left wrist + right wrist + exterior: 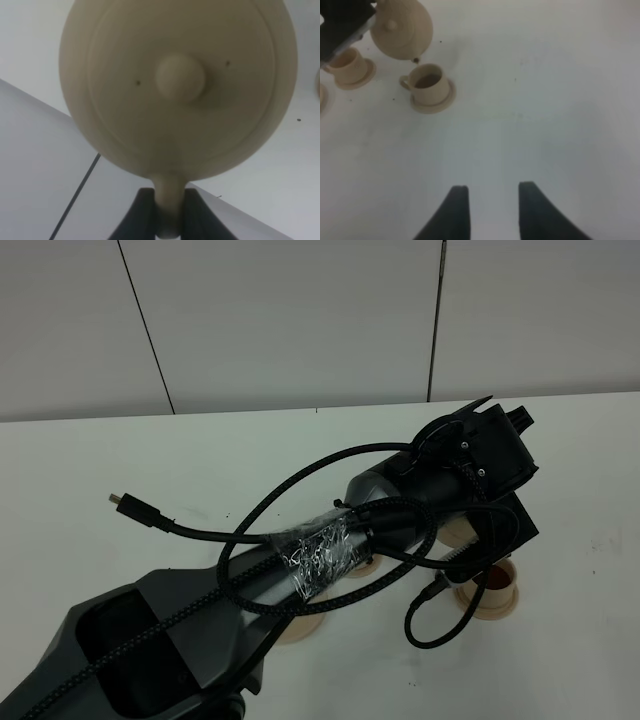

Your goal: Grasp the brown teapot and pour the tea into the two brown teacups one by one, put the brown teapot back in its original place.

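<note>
My left fingers point(142, 216) are clamped on the teapot point(180, 85) handle. The pot fills that view, so I can't see its spout there. My right fingers point(457, 212) are partly open and hold nothing, above the bare desk point(545, 100). From that side the teapot is tipped, with its spout just over the cup point(427, 84) of brown tea. The arm point(340, 25) half hides the other cup point(347, 64). From up high, the arm covers the teapot.
</note>
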Motion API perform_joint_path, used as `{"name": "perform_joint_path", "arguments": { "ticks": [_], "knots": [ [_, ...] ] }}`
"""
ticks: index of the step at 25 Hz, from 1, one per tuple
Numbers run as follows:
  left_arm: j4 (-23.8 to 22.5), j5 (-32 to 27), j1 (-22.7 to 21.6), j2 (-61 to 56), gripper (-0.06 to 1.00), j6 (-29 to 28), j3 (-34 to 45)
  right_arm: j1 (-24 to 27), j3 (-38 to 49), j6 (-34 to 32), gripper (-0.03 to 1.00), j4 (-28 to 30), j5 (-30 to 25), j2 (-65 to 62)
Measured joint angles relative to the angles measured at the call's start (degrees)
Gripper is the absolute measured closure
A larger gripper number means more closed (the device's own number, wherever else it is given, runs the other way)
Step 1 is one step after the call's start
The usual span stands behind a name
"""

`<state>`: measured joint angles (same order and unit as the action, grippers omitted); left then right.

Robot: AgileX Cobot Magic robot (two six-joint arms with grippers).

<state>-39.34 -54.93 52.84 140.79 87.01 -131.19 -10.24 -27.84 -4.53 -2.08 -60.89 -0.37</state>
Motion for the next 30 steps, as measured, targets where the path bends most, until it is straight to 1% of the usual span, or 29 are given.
{"name": "perform_joint_path", "arguments": {
  "ticks": [30],
  "knots": [
    [0.1, -1.3, 0.5, 0.0, 0.78, -0.3, 0.0, 0.0, 0.0, 0.0, 0.73, 0.0, 0.0, 0.0]
  ]
}}
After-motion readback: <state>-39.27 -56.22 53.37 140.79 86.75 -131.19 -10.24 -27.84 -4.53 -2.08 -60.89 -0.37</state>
